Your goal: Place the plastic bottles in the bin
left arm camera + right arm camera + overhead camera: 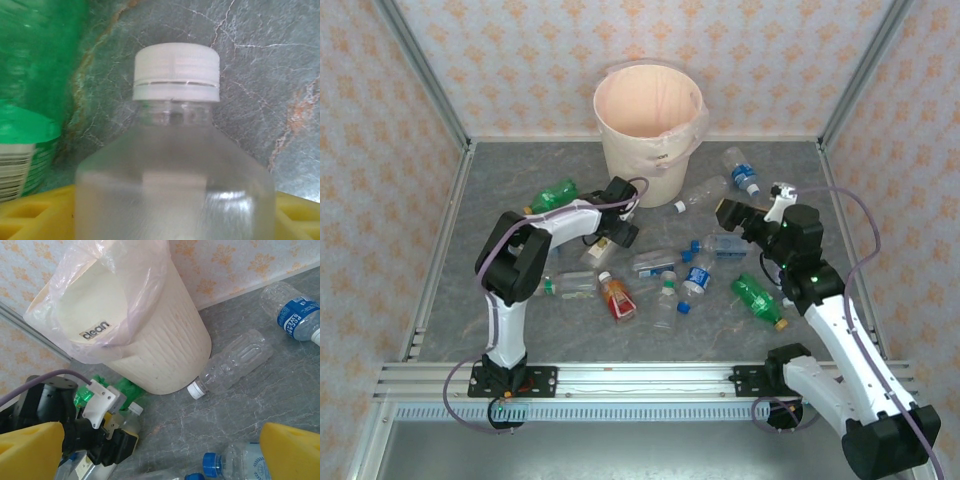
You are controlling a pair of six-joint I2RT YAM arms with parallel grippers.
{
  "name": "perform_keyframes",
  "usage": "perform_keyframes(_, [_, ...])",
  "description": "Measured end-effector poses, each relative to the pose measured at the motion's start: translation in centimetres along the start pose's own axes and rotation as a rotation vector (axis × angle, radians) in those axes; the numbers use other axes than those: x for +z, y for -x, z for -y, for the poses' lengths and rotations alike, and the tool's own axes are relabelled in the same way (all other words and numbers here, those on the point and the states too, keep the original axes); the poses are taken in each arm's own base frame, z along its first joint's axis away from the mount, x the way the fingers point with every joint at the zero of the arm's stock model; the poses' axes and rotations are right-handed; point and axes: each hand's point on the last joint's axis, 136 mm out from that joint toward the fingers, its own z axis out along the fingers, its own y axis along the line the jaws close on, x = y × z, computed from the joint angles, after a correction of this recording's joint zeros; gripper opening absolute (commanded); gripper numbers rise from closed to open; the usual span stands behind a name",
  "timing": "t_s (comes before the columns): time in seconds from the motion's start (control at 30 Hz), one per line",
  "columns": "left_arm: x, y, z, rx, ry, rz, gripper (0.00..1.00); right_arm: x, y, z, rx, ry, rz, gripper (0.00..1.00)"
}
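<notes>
Setting: grey marbled tabletop [490,190], enclosed by patterned walls [570,60].
Bin [640,160]: stood at the far edge, judged reachable by both arms.
Bottles: plastic bottles [697,277] are scattered before it.
Left claw [617,232]: set around a white-capped bottle [175,190]; whether it is grasped cannot be told.
Right claw [732,213]: released, empty, faced toward the bin.

The surface [570,330] looks like matt grey stone with pale and rusty veins. The bin [165,350] is cream plastic, finely ribbed, lined with a thin, crinkled, pinkish film bag [145,285]. One clear bottle [175,190] is smooth, cloudy plastic under a ridged white cap [176,72].
</notes>
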Motion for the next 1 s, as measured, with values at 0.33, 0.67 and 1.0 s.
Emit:
perform_keyframes(0.33, [0.1,0.1,0.5,-0.012,-0.026,-0.019,0.53,-0.3,-0.7,0.4,0.011,-0.010,-0.011,1.00])
perform_keyframes(0.67, [-3.5,-0.6,-0.2,-0.057,-0.025,0.063,0.49,-0.2,-1.1,0.7,0.031,-0.015,-0.021,1.00])
perform_keyframes(1.0, [-12.3,3.3,-3.2,-0.173,0.027,0.366,0.47,1.0,-1.0,-0.3,0.044,0.005,-0.049,1.00])
